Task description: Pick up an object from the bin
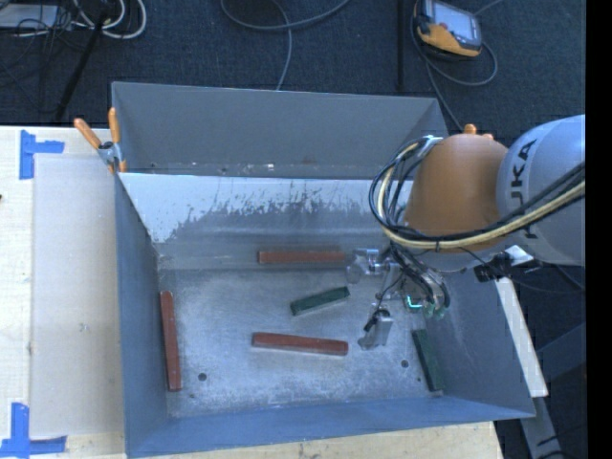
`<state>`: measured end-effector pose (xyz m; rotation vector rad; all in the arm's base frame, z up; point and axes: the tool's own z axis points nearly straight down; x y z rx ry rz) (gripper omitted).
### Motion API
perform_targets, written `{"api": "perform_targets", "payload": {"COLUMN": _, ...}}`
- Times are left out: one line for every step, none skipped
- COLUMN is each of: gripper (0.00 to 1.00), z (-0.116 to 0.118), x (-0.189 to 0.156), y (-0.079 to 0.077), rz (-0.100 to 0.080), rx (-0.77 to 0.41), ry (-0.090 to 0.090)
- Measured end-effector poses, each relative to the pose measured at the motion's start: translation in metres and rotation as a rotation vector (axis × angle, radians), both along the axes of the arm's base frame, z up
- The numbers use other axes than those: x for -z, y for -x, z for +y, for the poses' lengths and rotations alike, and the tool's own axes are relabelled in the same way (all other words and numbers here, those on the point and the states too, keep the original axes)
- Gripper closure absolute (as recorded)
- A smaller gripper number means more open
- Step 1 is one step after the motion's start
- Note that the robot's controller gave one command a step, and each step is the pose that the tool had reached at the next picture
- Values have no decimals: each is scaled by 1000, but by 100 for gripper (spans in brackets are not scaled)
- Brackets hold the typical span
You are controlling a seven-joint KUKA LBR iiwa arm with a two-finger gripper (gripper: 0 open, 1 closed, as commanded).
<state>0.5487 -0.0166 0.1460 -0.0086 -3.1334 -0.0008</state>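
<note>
- Brown bar (299,344) lies flat on the bin (287,132) floor, lower centre of the frame. Its right end is just beside my fingers (375,331), so I judge it my likeliest pick.
- I cannot tell whether my fingers are parted or closed, and I see nothing held in them.
- Green bar (320,300) lies up and left of me, near but apart. A second green bar (426,360) lies to my lower right, by the wall.
- To do this well, I would shift left over the bar's middle, turn to straddle its narrow width, and come straight down.
- It looks thin and flat, so I would go right down to the floor before closing, or I may slide over it.
- The left brown bar (170,340) and upper brown bar (300,255) are well apart and should not get in the way.
</note>
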Motion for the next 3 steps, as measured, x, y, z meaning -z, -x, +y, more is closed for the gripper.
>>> {"api": "perform_targets", "payload": {"gripper": 0, "z": 0, "x": 81, "y": 53, "rz": 4, "rx": 44, "ry": 0}}
{"api": "perform_targets", "payload": {"gripper": 0, "z": 59, "x": 76, "y": 21, "rz": -12, "rx": -19, "ry": -3}}
{"api": "perform_targets", "payload": {"gripper": 100, "z": 55, "x": 76, "y": 22, "rz": -8, "rx": -15, "ry": 0}}
